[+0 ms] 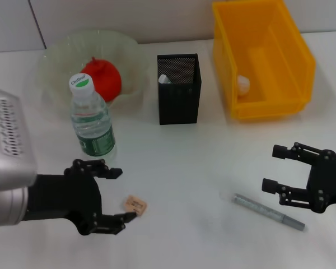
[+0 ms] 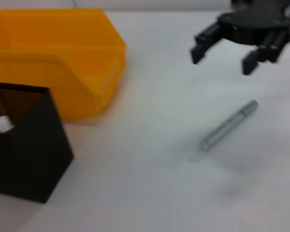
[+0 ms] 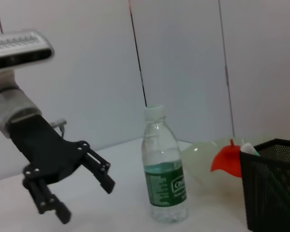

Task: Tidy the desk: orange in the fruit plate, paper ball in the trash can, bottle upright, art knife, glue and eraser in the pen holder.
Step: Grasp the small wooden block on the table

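Left claw: your left claw [image 1: 115, 196] hangs low over the white desk [image 1: 185, 168], spread wide, holding nothing.
Eraser: the small tan rectangular eraser [image 1: 135, 205] lies just beside that claw's lower fingertips.
Right claw: your right claw [image 1: 277, 168] is spread wide too, empty, low over the desk.
Art knife: the slim grey metal art knife [image 1: 267, 212] lies flat just below the right claw.
Bottle: the clear plastic water bottle with green label [image 1: 92, 120] stands upright just beyond the left claw.
Pen holder: the black mesh pen holder [image 1: 179, 88] stands farther off, between both claws, something white inside.
Fruit plate: you see the red-orange fruit [image 1: 103, 78] in the clear glass plate [image 1: 56, 61], behind the bottle.
Trash can: the yellow plastic bin [image 1: 263, 56], beyond the right claw, holds a white paper ball [image 1: 243, 84].
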{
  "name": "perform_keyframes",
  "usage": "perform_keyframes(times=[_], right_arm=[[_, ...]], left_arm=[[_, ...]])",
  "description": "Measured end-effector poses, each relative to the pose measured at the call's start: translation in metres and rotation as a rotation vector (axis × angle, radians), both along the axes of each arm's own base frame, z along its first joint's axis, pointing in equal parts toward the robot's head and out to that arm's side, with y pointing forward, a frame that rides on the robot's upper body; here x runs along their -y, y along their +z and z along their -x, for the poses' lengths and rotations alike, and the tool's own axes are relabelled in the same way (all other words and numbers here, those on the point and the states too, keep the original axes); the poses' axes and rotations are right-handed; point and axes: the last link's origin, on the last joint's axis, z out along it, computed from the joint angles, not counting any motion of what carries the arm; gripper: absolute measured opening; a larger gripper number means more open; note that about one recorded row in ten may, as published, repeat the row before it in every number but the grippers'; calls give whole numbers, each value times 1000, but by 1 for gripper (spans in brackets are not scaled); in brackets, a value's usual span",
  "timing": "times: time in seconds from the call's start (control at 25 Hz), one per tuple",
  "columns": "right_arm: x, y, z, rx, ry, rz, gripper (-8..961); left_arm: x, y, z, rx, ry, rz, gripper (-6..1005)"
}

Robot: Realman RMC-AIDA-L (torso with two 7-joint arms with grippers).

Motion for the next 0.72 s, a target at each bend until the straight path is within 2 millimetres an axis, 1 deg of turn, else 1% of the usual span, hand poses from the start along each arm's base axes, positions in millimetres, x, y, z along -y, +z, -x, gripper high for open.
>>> perform_keyframes(times=[0.08,0.12,0.16,0.2,0.24,0.28,0.32,0.44,0.48,0.72], right_arm=[[0,-1,-1,2,-6,-2,799],[0,-1,-1,2,-6,-2,799],[1,-1,-1,2,-7,-2,799],[1,-2,-1,0,-7,-1,799],[1,-2,0,-1,-8,-1,799],[1,-2,-1,-1,-10,-1,798],[1,-2,-1,-1,-10,-1,798],[2,-3,-1,-3,-14,-1,798],[2,-4,-1,-4,-16,-1,798],[2,-5,-2,-4,-32,-10,798]], left_arm=[[0,0,0,0,0,0,807],[-2,-2,-19,-63,-50,52,806],[-6,-3,-29,-94,-55,77,806],[-6,-3,-29,-94,-55,77,805],[-9,-6,-35,-121,-43,97,805],[-9,-6,-35,-121,-43,97,805],[-15,-15,-46,-172,-34,139,804],[-24,-26,-57,-232,-21,145,803],[-31,-30,-62,-255,13,130,802],[-38,-36,-64,-290,76,102,800]])
